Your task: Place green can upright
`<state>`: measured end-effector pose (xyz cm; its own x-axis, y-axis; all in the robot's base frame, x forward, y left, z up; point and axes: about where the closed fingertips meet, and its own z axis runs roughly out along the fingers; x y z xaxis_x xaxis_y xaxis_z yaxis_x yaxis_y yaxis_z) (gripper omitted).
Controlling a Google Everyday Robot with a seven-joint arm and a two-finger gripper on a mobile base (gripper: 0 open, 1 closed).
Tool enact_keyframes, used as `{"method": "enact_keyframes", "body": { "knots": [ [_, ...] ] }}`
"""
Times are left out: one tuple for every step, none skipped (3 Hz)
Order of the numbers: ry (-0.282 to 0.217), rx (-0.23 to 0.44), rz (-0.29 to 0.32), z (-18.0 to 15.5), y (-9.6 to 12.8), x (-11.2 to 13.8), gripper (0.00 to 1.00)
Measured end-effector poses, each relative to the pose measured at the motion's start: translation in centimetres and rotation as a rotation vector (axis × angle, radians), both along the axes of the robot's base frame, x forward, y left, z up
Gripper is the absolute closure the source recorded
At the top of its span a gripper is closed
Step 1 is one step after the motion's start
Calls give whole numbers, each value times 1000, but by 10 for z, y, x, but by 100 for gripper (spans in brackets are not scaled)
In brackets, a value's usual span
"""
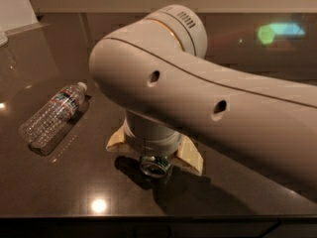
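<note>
Progress is looking slight from where I am standing: the green can (155,165) is lying on its side on the dark table (74,192), near the front edge, with one silver end turned toward me and only a sliver of its green wall showing. Nothing about it is reading as upright yet, so the main part of the job is waiting to be done.

The gripper (154,155) is sitting low over the can, pointing down at the tabletop, and the big pale arm (208,98) is covering most of the middle of the scene. The tan fingers (118,143) are splaying wide, one out to each side, with the can lying in the gap between them. The wrist is hiding the can's flanks, so I am not able to say whether either finger is touching it. I am judging this as the approach stage, with the grip not yet made.

By my reckoning, what is remaining is closing on the can, lifting it, turning it so an end is facing down, setting it on the table and letting go.

Off to one side, well apart from the can, a clear water bottle (52,115) is lying flat and is playing no part.
</note>
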<state>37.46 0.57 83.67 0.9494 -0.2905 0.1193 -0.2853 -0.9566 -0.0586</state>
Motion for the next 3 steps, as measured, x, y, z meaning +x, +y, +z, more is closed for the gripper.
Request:
{"method": "enact_keyframes", "body": {
  "knots": [
    [-30, -11, -34, 1, 1, 12, 17],
    [-38, -24, -53, 0, -1, 20, 40],
    [-31, -31, -86, 4, -4, 29, 64]
  ]
}}
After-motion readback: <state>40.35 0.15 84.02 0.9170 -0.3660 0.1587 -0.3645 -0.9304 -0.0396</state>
